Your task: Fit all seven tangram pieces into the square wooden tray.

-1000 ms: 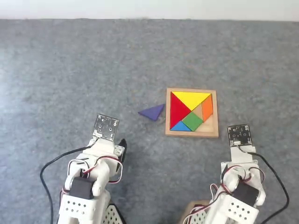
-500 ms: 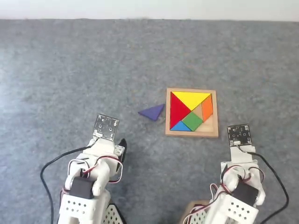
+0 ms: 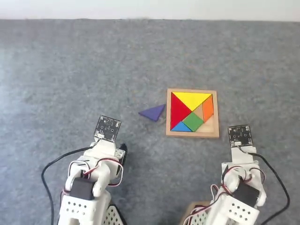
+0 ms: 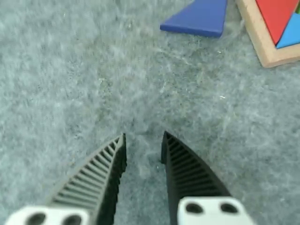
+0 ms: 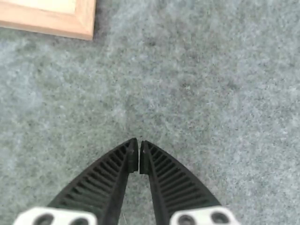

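The square wooden tray [image 3: 216,132] lies right of centre on the carpet. In it sit a yellow triangle [image 3: 191,99], a red triangle [image 3: 179,111], an orange piece [image 3: 208,108], a green square [image 3: 192,121] and a small blue triangle [image 3: 180,126]. A purple-blue triangle [image 3: 153,112] lies flat on the carpet just left of the tray, also seen as the purple-blue triangle [image 4: 199,18] beside the tray corner [image 4: 262,44]. My left gripper [image 4: 143,139] hovers a little open over bare carpet, short of that triangle. My right gripper [image 5: 139,144] is shut and empty near the tray's corner [image 5: 56,18].
Grey carpet covers the whole table. The left arm [image 3: 101,164] and the right arm [image 3: 241,164] stand near the front edge, with cables trailing beside them. Bare wood shows in the tray's near right part [image 3: 212,123].
The left arm's wrist has shifted very slightly. The right arm, the tray and the loose triangle have stayed put.
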